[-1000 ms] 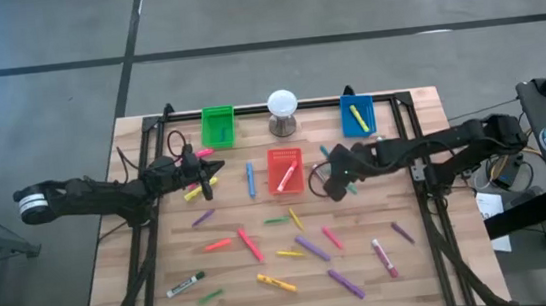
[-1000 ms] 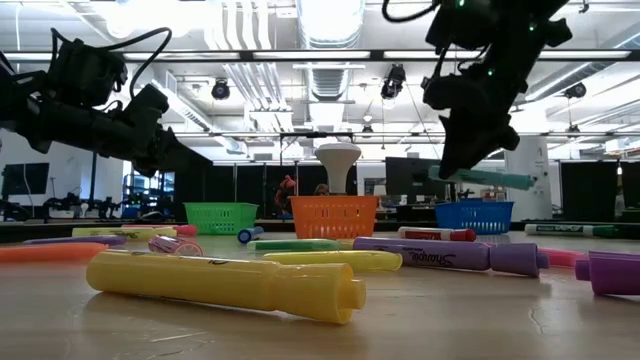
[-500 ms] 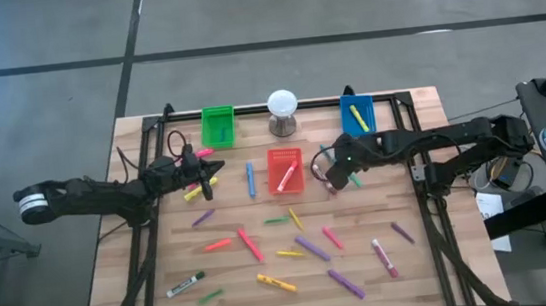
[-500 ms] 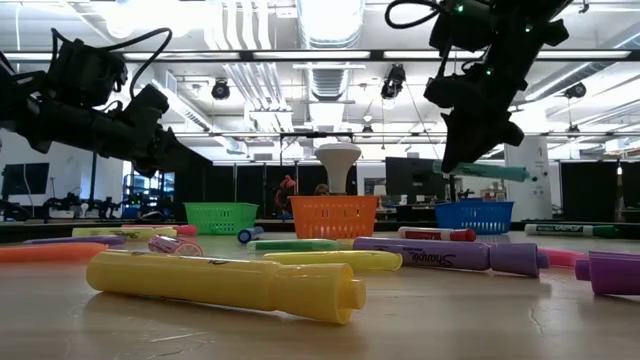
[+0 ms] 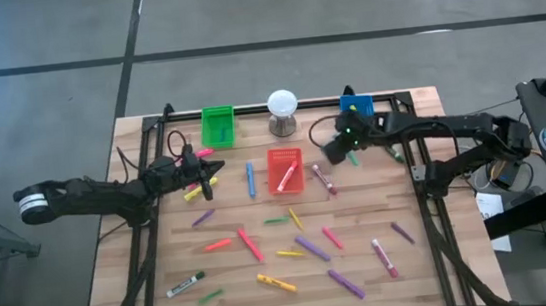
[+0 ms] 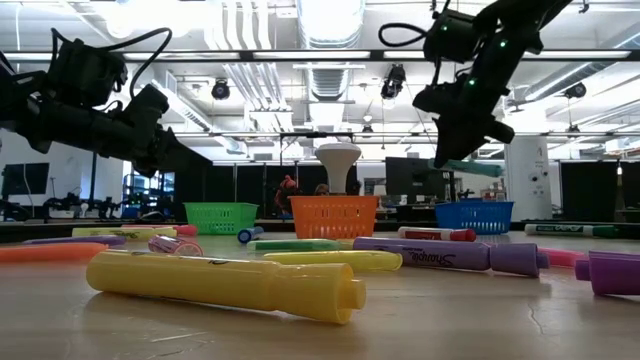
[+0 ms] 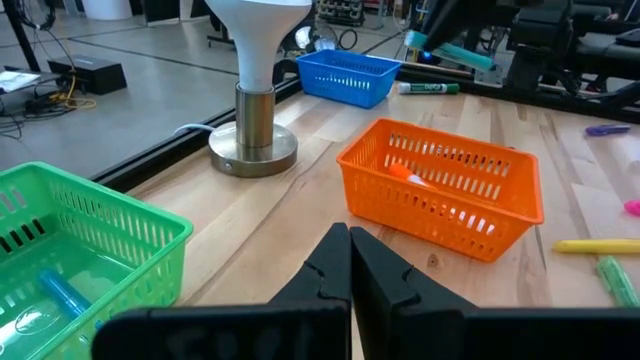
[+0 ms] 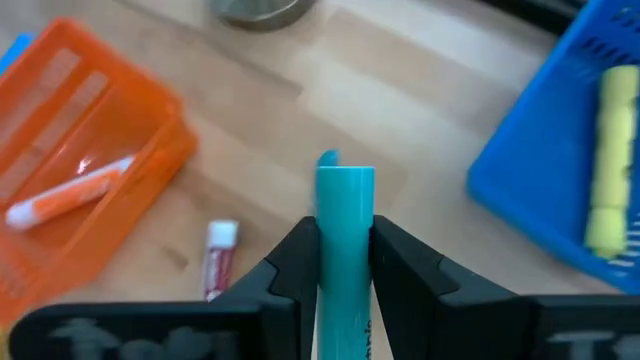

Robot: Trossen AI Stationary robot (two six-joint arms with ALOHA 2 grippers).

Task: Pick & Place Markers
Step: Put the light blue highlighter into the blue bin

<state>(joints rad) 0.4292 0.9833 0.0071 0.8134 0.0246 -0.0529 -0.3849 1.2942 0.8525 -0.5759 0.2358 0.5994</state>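
Observation:
Markers in many colours lie flat, scattered over the near half of the table. My right gripper hangs above the table between the red bin and the blue bin, shut on a teal marker. The same teal marker shows high above the table in the low view. A yellow marker lies in the blue bin and an orange one in the red bin. My left gripper is shut on nothing, near the green bin. My right gripper pinches the teal marker's barrel between its two fingers, coming from above with the fingers across it. The marker is lifted clear of the table and sits nearly level below the fingers, one end sticking out sideways.
A white ball on a grey stand stands at the far edge between the green and blue bins. A red marker lies just right of the red bin. Yellow and pink markers lie under the left gripper. A black frame runs along the table's sides.
My right gripper, still shut on the teal marker, has moved toward the table's far edge and to the right, toward the blue bin, and has risen a little. The marker has travelled with it, staying about level.

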